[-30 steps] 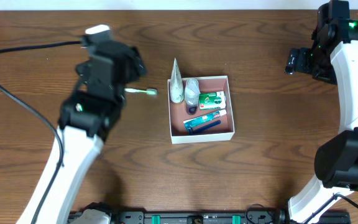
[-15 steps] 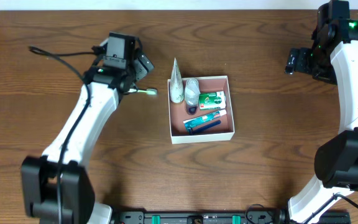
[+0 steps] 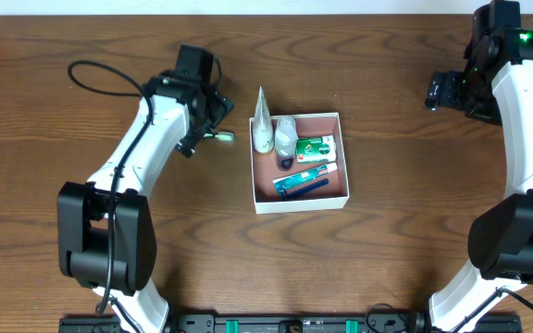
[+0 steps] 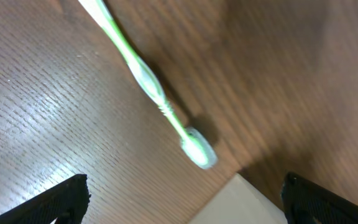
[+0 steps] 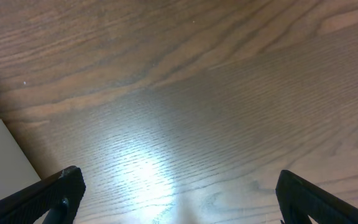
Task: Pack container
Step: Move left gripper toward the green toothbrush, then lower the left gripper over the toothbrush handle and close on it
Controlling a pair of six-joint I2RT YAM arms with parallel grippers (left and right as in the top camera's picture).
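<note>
My left pincer (image 3: 206, 125) hangs over the table with its two fingers wide apart. It holds nothing. The toothbrush (image 4: 148, 87) lies flat on the wood just in front of my fingers, and I do not touch it. Its bristle end points toward the box (image 3: 340, 199), which sits just past the brush from my left pincer. From my left wrist I can see one white corner of the box very near the bristles.

My right pincer (image 3: 438, 91) is well away on the other side of the box. Its fingers are apart too, with only bare wood under them.

I think most of the packing is done. Inside the box I see a green tube (image 3: 315, 146), a blue thing (image 3: 303, 180) and a small bottle (image 3: 286, 132). A grey pointy tube (image 3: 263, 125) leans on the box wall nearest my left pincer, partly sticking out.

The toothbrush looks like the only thing left out. I think I need to come down, pinch it, and carry it into the box.
</note>
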